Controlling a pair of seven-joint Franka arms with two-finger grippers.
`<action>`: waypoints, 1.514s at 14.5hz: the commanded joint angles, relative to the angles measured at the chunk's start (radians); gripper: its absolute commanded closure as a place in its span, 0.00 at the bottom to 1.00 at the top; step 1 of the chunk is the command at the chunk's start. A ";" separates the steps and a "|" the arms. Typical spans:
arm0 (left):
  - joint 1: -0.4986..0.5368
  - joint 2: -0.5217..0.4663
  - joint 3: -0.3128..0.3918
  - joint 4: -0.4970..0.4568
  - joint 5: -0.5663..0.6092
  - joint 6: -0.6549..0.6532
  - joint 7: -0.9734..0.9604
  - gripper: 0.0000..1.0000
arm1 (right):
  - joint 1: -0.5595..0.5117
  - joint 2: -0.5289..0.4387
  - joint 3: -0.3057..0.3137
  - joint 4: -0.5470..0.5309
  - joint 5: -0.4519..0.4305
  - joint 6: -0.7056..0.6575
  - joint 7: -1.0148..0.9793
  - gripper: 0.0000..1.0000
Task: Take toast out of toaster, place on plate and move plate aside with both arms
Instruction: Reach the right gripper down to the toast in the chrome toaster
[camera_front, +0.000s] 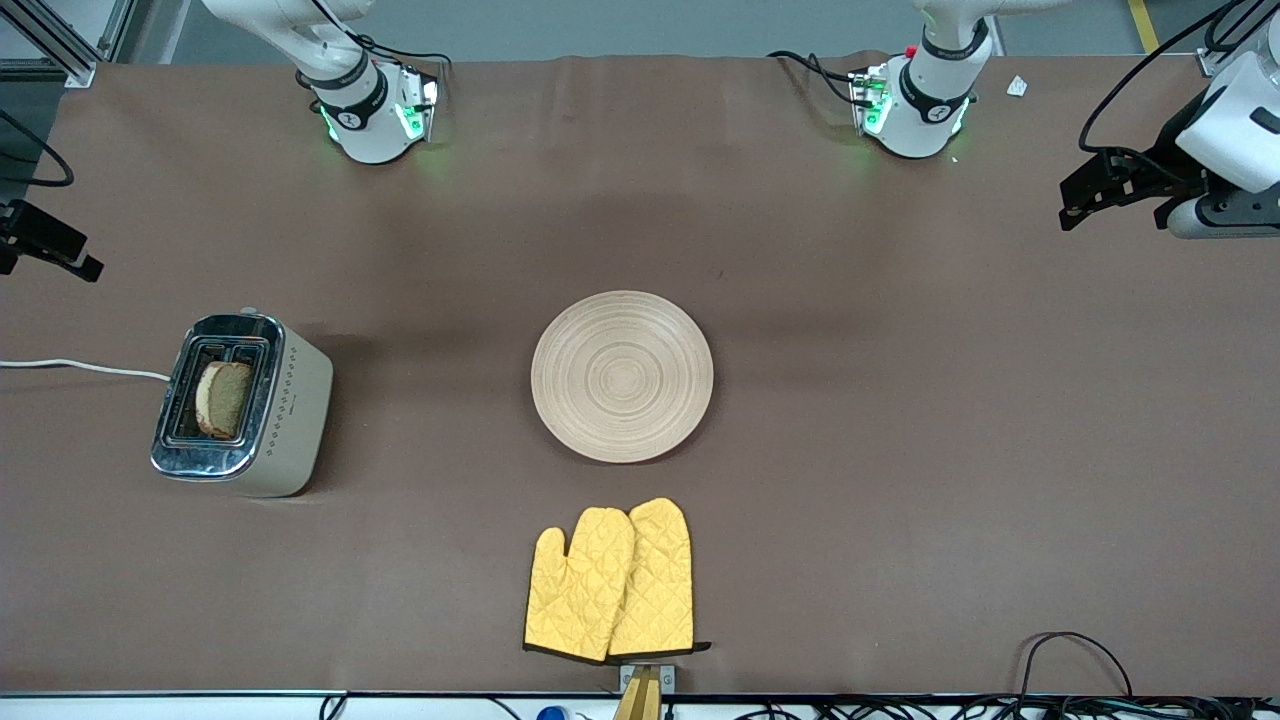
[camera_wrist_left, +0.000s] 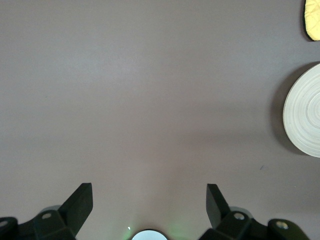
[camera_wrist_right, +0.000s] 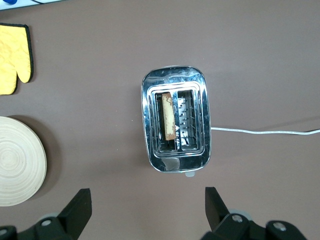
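Left claw: fingers spread wide, nothing between them. It hangs over bare brown table toward the left arm's end, and in the front view it shows at the edge of the picture. Its wrist view catches only the rim of the plate and a corner of the oven mitts.

Right claw: fingers spread wide too, holding nothing. It hangs over the table toward the right arm's end, close to the toaster. In the front view only a dark piece of that arm's hardware shows at the picture's edge; the claw itself cannot be made out there.

Toast: standing on edge in one slot of the toaster, top crust poking up; the second slot is unfilled. From the right wrist view the slice reads as a narrow tan strip.

White cord runs from the toaster off the table's edge.

Plate: flat on the table, about mid-table, well apart from the toaster.

Pair of yellow quilted oven mitts: overlapping, nearer the front camera than the plate, just apart from it.
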 joint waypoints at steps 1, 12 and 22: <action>0.003 0.014 -0.001 0.028 -0.006 -0.020 0.008 0.00 | -0.014 -0.002 0.010 -0.005 0.000 0.003 0.000 0.00; 0.003 0.026 0.001 0.030 -0.011 -0.020 0.008 0.00 | -0.028 0.131 0.008 -0.017 0.017 0.057 0.000 0.00; 0.011 0.038 0.001 0.077 -0.011 -0.075 0.009 0.00 | -0.068 0.431 0.010 -0.080 0.081 0.249 -0.028 0.23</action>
